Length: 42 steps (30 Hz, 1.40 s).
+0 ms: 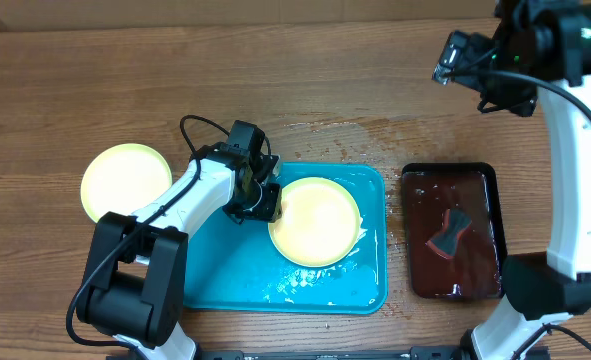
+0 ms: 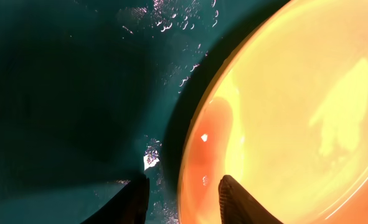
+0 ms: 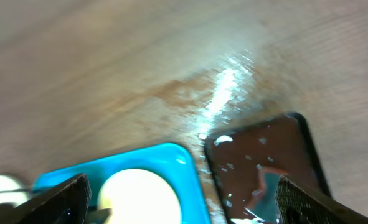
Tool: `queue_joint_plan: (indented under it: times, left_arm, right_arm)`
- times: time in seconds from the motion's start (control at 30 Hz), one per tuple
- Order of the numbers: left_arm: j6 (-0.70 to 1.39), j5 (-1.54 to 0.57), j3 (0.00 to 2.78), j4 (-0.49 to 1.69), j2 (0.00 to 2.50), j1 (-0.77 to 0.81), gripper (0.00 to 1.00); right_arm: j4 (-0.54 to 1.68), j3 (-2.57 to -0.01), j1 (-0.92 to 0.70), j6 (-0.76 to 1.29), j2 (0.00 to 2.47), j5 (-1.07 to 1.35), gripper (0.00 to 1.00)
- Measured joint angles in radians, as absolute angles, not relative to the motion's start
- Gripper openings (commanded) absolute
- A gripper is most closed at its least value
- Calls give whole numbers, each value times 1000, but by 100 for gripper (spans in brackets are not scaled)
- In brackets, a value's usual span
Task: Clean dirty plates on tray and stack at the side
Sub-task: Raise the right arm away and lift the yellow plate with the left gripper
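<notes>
Two pale yellow plates are counted. One plate [image 1: 320, 225] is found in the turquoise tray [image 1: 225, 285], toward its 2 o'clock corner, with an orange-red shadow [image 2: 212, 137] by its rim. The other plate [image 1: 125, 180] is set on the surface [image 1: 75, 80] at the tray's 10 o'clock. At 3 o'clock a dark tray [image 1: 494, 200] holds a few drops of liquid and one grey rag [image 1: 451, 232]. The left claw [image 2: 185, 183] is parted astride the first plate's 9 o'clock rim. The right claw [image 3: 184, 202] is spread wide.

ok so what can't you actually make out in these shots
- Overhead: glare washes out the pale round plastic plate left of the turquoise rectangular tray; whether it's a stack is unclear.
- Left wrist: the frame edge cuts off the pale yellow round plate.
- Right wrist: blur hides what lies in the dark brown-red tray.
</notes>
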<state>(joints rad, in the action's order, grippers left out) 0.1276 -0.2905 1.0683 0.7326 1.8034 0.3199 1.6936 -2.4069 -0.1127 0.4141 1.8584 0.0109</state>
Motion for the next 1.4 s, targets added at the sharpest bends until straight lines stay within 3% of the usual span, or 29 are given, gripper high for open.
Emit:
queue_joint_plan:
  times: [0.03,0.1,0.17,0.2,0.23,0.27,0.3,0.33,0.37,0.4,0.43,0.5,0.53,0.57,0.6,0.67,0.7,0.73,0.77,1.0,1.17,1.3,1.37,1.4]
  left_arm:
    - [123,-293,1068,734,1803,320,87]
    - [124,-297,1068,736,1803,320,85]
    - [126,-304,1069,736,1803,320,49]
    - [124,-304,1068,736,1803,320,37]
    - [124,-304,1068,736,1805,320,39]
    - [122,-304,1068,736,1805,320,53]
    - [120,-304,1068,735,1805,320,75]
    - [117,-303,1068,735,1805,320,80]
    - [122,-303,1068,734,1806,320,72]
    - [126,-308,1068,733,1806,320,49]
    - [126,-308,1068,731,1806,320,42]
    - [127,-307,1068,727,1807,319,59]
    - [131,-307,1068,723,1807,319,62]
    - [134,-307,1068,719,1807,319,56]
    - [134,-307,1068,716,1807,319,29]
    - [138,-307,1068,709,1812,319,29]
    - [139,-307,1068,706,1816,319,23]
    - [144,-307,1068,702,1822,319,9]
    - [146,-308,1068,701,1833,319,4]
    - [158,-336,1069,697,1851,306,4]
    - [158,-349,1090,726,1863,306,4]
    - [158,-349,1118,772,1869,306,4]
    - [158,-348,1137,792,1869,306,4]
    - [158,-348,1148,799,1869,306,4]
  right_arm:
    - [1694,-2427,-113,410,1850,31,97]
    - [1695,-2459,-113,405,1835,63,97]
    - [1695,-2481,-113,397,1826,93,97]
    - [1695,-2489,-113,389,1820,117,97]
    - [1695,-2493,-113,382,1817,134,97]
    - [1695,-2494,-113,376,1816,151,97]
    - [1695,-2494,-113,369,1815,168,97]
    - [1695,-2494,-113,364,1815,186,97]
    - [1695,-2494,-113,359,1815,202,97]
    - [1695,-2494,-113,357,1815,213,97]
    - [1695,-2494,-113,354,1815,223,97]
    - [1695,-2494,-115,347,1815,241,96]
    - [1695,-2494,-118,341,1815,249,95]
    - [1694,-2494,-121,335,1815,259,94]
    - [1693,-2494,-125,329,1815,265,93]
    - [1687,-2494,-139,316,1815,281,93]
    - [1681,-2494,-146,311,1815,285,92]
    - [1674,-2494,-152,308,1815,289,91]
    - [1667,-2494,-158,306,1815,291,89]
    - [1622,-2494,-182,287,1811,302,66]
    - [1587,-2494,-184,274,1771,306,63]
    - [1575,-2494,-184,257,1744,290,47]
    - [1572,-2495,-184,247,1742,269,29]
    - [1572,-2495,-185,248,1742,252,25]
